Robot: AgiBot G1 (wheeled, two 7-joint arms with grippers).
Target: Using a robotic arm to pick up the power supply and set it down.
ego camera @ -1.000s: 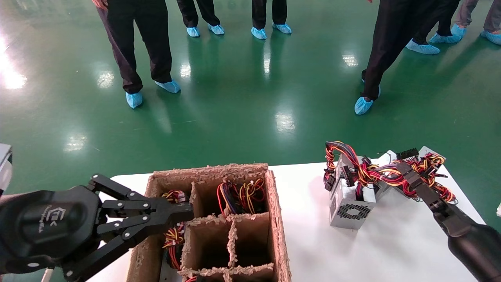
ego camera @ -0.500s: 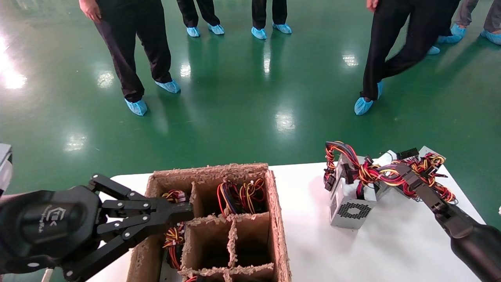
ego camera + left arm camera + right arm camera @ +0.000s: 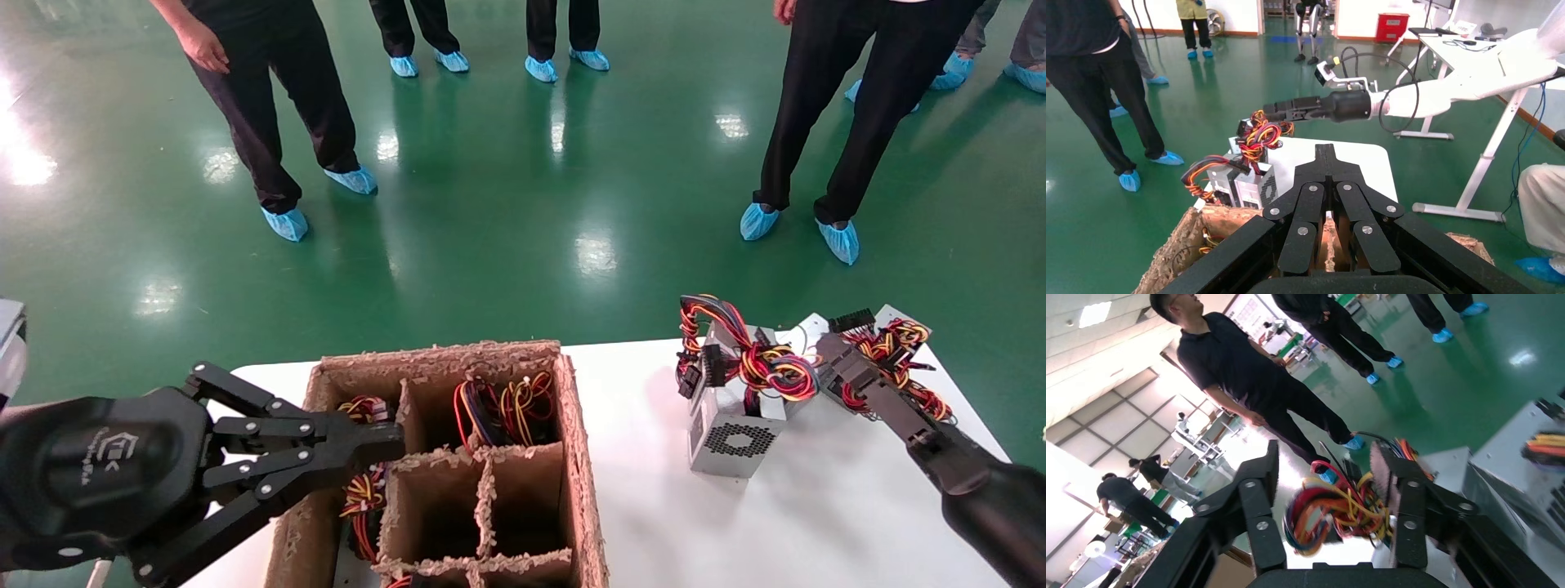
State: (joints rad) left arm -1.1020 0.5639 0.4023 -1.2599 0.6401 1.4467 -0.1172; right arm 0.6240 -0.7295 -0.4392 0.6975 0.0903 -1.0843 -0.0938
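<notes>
Power supply upright on table; right hand open beside

The left gripper sits in the lower left of the head view, its rounded black wrist housing low in the corner and its jaws closed together, pointing right. The right gripper reaches up from the lower right corner on a slim black forearm, jaws spread apart.

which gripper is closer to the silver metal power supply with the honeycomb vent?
Right. The right gripper is open beside the silver power supply, at its wire bundle. The left gripper is shut over the cardboard divider box, far off.
</notes>
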